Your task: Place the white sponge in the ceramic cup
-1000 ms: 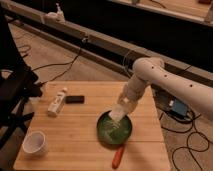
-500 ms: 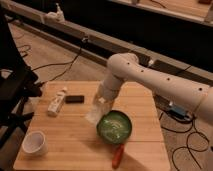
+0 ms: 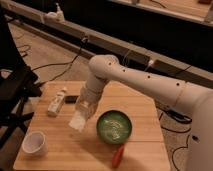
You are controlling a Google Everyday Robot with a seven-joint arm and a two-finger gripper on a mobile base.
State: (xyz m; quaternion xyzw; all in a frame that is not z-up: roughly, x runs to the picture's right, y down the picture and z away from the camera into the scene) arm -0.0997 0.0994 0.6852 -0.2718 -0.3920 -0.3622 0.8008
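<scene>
Gripper: in the camera view, the gripper (image 3: 84, 114) hangs over the wooden table (image 3: 145, 145), clenched on the white sponge (image 3: 77, 122).
Sponge: pinched at its upper edge, it dangles just under the tool, seemingly clear of the tabletop.
Cup: the ceramic cup (image 3: 35, 143) stands mouth up, nearer the camera than the tool and off to its view-left, well apart.
Neighbours: the green plate (image 3: 114, 126) sits just to the tool's view-right.
Handling: the sponge looks light and soft and will likely flex. Gripping across its flat faces suits it, with one end lowered in first.
</scene>
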